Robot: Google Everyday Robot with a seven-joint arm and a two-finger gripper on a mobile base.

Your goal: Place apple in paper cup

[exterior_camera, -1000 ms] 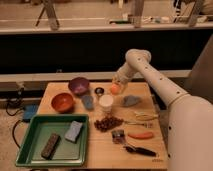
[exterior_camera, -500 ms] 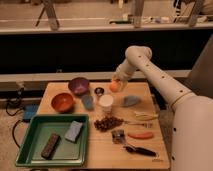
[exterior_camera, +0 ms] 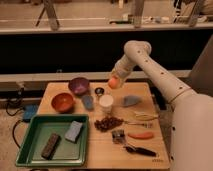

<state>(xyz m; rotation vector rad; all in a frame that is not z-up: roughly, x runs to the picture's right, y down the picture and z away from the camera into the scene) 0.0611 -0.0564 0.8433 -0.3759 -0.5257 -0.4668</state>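
Gripper [exterior_camera: 116, 80], matt white plastic shell, was above the table, holding the smooth-skinned apple [exterior_camera: 113, 83]. Paper cup [exterior_camera: 105, 104] looked matt white. Table [exterior_camera: 150, 95] was light wood.

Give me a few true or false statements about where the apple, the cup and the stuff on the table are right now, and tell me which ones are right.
1. The gripper holds the apple above the table. True.
2. The apple sits inside the paper cup. False: it is in the gripper, up and to the right of the cup.
3. The purple bowl is in the green tray. False: it stands on the table behind the tray.
4. The carrot lies near the table's right edge. True.
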